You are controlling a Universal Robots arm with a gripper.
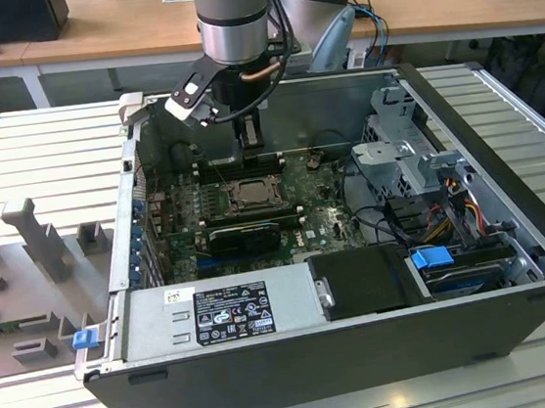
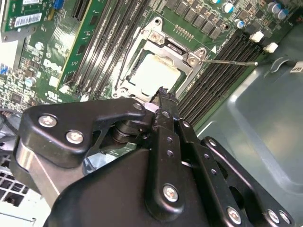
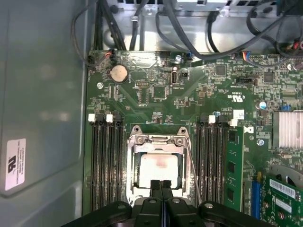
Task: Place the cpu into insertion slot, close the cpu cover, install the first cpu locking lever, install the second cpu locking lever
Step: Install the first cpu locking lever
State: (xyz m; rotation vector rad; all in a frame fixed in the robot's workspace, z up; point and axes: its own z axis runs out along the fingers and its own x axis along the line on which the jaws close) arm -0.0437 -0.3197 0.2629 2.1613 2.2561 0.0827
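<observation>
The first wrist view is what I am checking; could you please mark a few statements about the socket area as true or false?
1. The cpu lies in the insertion slot. True.
2. The cpu cover stands raised. False: it lies flat around the chip.
3. The gripper has its jaws wide open. False: they are shut together, by the cover's edge.
4. Black memory slots run along both sides of the socket. True.

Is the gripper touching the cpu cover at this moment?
Cannot tell. In the first wrist view the tips of the shut gripper overlap the near edge of the cpu cover, and neither contact nor a gap shows plainly.
</observation>
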